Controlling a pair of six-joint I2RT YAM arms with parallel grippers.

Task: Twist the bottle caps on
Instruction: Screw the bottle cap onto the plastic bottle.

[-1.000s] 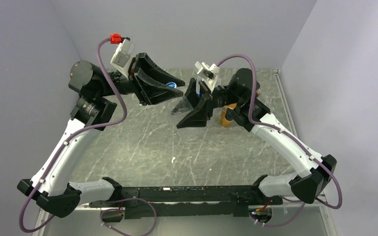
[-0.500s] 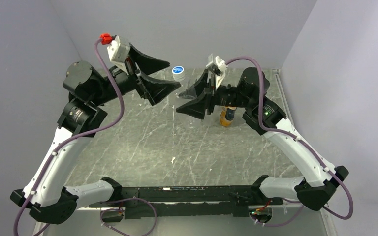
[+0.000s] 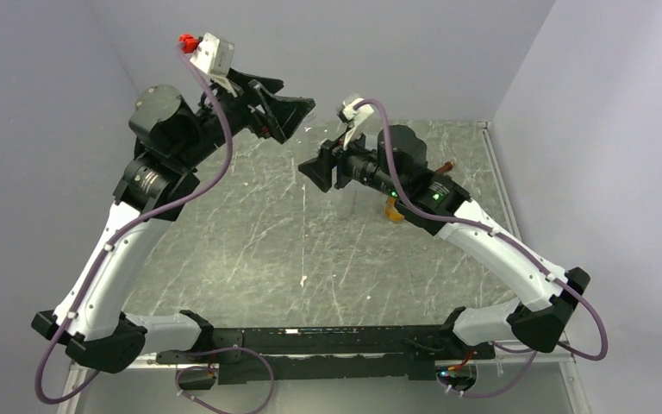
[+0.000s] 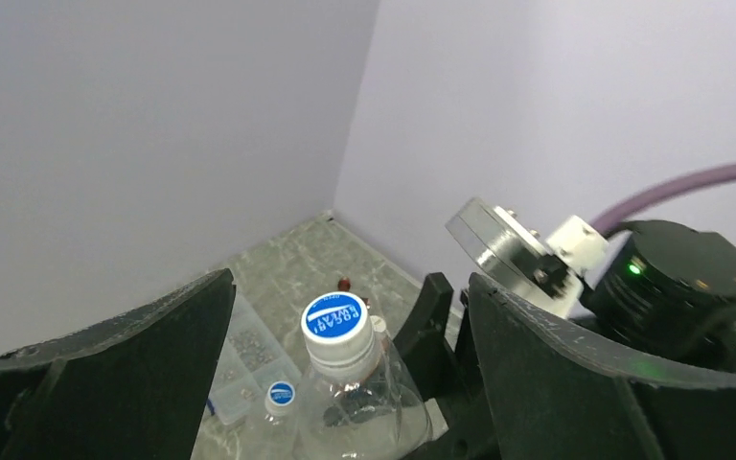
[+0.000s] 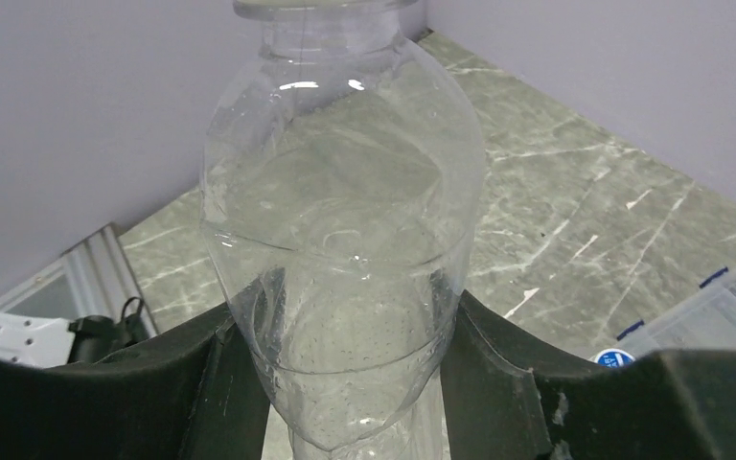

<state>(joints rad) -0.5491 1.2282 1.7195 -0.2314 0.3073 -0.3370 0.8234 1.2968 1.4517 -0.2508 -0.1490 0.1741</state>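
Right gripper (image 5: 340, 383) pinches clear plastic bottle (image 5: 345, 192) topped by round blue cap (image 4: 333, 318); left gripper (image 4: 350, 283) spread wide nearby.

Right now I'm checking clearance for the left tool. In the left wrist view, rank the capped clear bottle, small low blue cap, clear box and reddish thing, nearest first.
From the left tool:
1. clear bottle, centre, between the fingers.
2. small blue cap and clear box, lower left, beyond the bottle; too close to call.
3. reddish thing, farthest, upper centre.
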